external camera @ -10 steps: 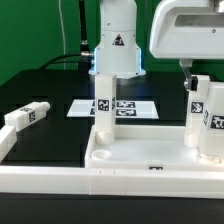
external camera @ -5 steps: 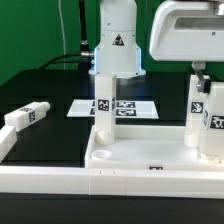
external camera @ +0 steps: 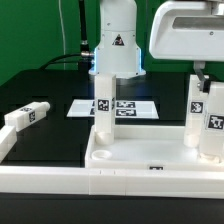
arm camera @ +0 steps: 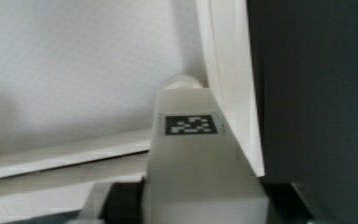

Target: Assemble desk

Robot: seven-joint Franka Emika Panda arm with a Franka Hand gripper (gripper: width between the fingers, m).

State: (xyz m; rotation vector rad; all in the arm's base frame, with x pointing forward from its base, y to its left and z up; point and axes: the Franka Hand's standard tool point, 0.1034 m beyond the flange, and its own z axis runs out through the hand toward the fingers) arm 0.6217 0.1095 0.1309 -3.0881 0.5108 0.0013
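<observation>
The white desk panel [external camera: 130, 168] lies rim up at the front of the exterior view. One leg [external camera: 103, 108] stands upright in its far left corner. Two more legs stand at the exterior view's right: a rear one [external camera: 197, 108] and a front one [external camera: 216, 128]. My gripper [external camera: 200, 74] reaches down onto the top of the front right leg. In the wrist view my gripper [arm camera: 197, 205] is shut on that tagged leg [arm camera: 194, 140], which stands by the panel's raised rim [arm camera: 226, 70]. A fourth leg [external camera: 26, 116] lies loose on the black table at the exterior view's left.
The marker board [external camera: 128, 108] lies flat behind the panel. The arm's white base [external camera: 117, 40] stands at the back. Long white rails [external camera: 50, 185] frame the black surface in front and at the exterior view's left. A green wall is behind.
My gripper fingers have closed on the front right leg. That leg's tag now faces a different way and the leg stands straighter. Nothing else has moved.
</observation>
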